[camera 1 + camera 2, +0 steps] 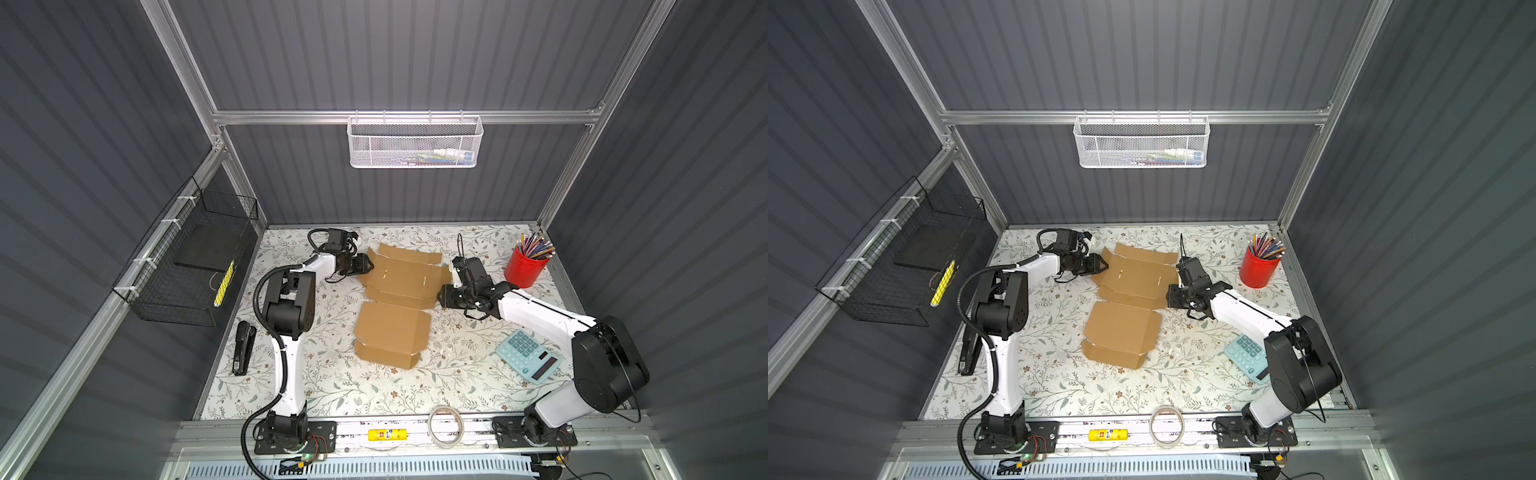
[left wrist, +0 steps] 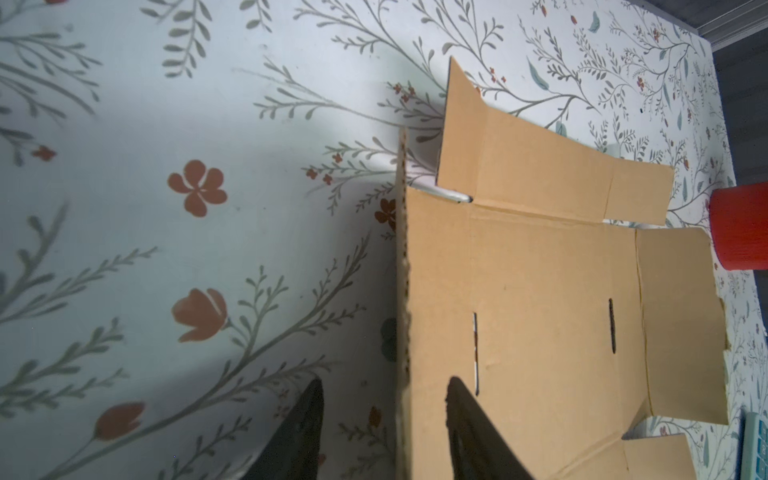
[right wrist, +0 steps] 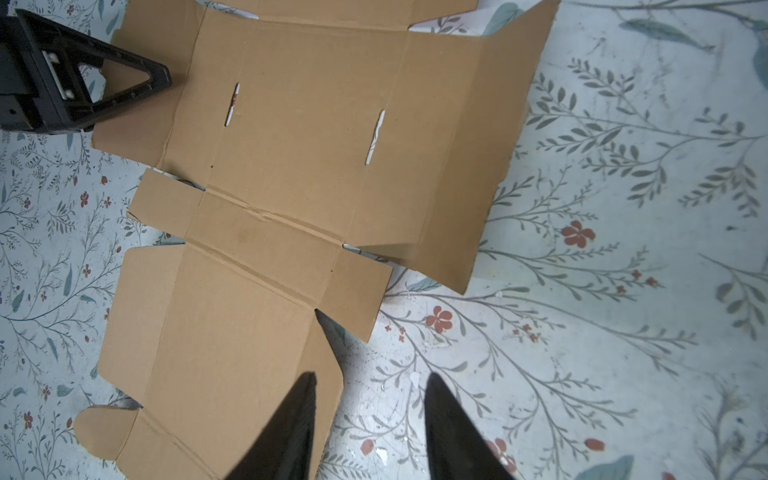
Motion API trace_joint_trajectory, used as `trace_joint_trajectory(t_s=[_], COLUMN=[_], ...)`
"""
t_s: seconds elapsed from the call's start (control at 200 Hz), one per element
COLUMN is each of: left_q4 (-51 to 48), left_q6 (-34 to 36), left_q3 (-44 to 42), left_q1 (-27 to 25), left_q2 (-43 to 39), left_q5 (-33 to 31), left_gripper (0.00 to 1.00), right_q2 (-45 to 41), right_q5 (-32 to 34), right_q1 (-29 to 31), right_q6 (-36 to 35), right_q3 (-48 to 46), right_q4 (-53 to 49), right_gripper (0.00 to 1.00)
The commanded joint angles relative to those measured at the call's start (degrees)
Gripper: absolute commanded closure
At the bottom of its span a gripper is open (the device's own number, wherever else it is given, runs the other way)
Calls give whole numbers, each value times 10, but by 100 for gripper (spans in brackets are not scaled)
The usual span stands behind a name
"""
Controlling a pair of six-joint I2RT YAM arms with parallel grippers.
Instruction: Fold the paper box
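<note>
The paper box (image 1: 401, 282) lies open on the table (image 1: 457, 374), between both grippers. The left gripper (image 2: 384, 384) has its jaws half apart. A raised side flap (image 2: 402, 270) stands in the gap, with space on each side. The right gripper (image 3: 370, 378) also has its jaws half apart and holds nothing; one finger is above the box edge, the other above the table.
</note>
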Motion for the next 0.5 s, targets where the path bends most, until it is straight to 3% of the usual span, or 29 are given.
trace_joint_trajectory(t_s=[0.0,0.495], left_q4=[-21,-5], left_q6=[19,9], left_q3=[33,46], left_q1=[-7,-13], left_q2=[24,51], left_q5=[12,-6], left_gripper=[55,70], right_q2=[5,27], right_q5=[-8,-22], right_q1=[3,4], right_q6=[9,26], right_q3=[-10,-19], right_q4=[10,30], right_gripper=[55,55])
